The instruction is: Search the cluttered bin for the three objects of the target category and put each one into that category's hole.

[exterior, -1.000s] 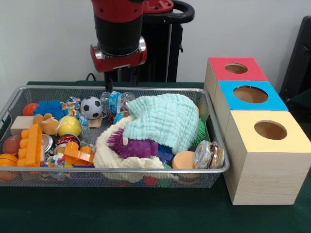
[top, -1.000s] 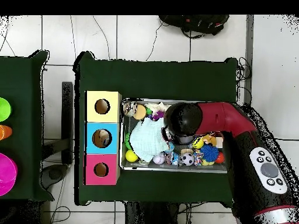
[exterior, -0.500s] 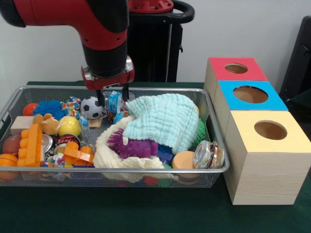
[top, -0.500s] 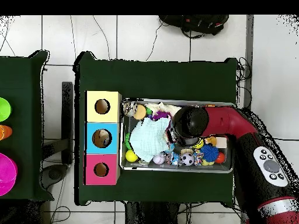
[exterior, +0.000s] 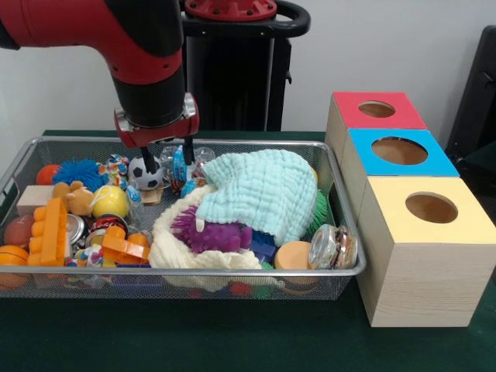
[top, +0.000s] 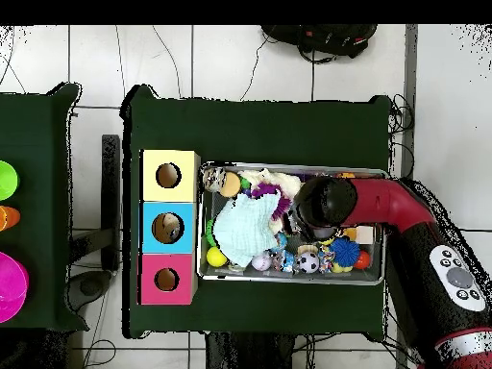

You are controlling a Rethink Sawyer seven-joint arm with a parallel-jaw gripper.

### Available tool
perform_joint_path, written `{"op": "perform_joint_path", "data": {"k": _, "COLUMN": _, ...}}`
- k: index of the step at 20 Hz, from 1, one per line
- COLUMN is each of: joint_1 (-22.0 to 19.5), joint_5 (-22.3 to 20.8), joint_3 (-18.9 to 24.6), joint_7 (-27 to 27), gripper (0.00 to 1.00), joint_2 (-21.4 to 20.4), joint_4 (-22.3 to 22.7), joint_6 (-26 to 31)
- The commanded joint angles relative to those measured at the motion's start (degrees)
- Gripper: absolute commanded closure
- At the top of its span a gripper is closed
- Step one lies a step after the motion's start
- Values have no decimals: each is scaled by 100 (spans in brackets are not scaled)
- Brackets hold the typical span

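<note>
The cluttered bin (exterior: 232, 272) is a wide silver wire-mesh basket full of toys and cloths; in the overhead view its rim (top: 288, 280) lies right of the boxes. My gripper (exterior: 167, 157) hangs in the bin's back middle, its fingers open and spread. One finger (exterior: 147, 160) is in front of a small soccer ball (exterior: 144, 174). The other is in front of a clear plastic bottle (exterior: 184, 164). Nothing is held. In the overhead view the red arm's wrist (top: 325, 204) hides the gripper. Three wooden boxes with holes stand beside the bin: red (exterior: 377, 110), blue (exterior: 399, 151), yellow (exterior: 431, 208).
A pale green cloth (exterior: 263, 190) covers the bin's middle, over a cream cloth and a purple spiky toy (exterior: 209, 232). An orange brick (exterior: 53, 229), yellow ball (exterior: 110, 200) and blue spiky ball (exterior: 77, 170) lie left. A glass jar (exterior: 333, 246) lies at the front right corner.
The arm has swung left in the front view and come down, bringing the gripper from above the bin's back rim to the soccer ball and bottle. The bin's contents have not moved.
</note>
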Motion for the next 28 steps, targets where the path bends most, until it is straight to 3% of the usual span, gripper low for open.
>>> {"op": "perform_joint_path", "data": {"k": 1, "joint_1": 22, "joint_5": -105, "joint_3": 472, "joint_7": -1670, "gripper": 0, "joint_2": -76, "joint_4": -392, "joint_6": 603}}
{"op": "perform_joint_path", "data": {"k": 9, "joint_1": 146, "joint_5": -229, "joint_3": 346, "joint_7": -1523, "gripper": 0, "joint_2": 176, "joint_4": -896, "joint_6": 623}}
{"op": "perform_joint_path", "data": {"k": 17, "joint_1": 471, "joint_5": -395, "joint_3": 236, "joint_7": -1614, "gripper": 0, "joint_2": 564, "joint_4": -1887, "joint_6": 1064}}
{"op": "perform_joint_path", "data": {"k": 28, "joint_1": 374, "joint_5": -357, "joint_3": 146, "joint_7": -1599, "gripper": 0, "joint_2": 645, "joint_4": -1628, "joint_6": 668}}
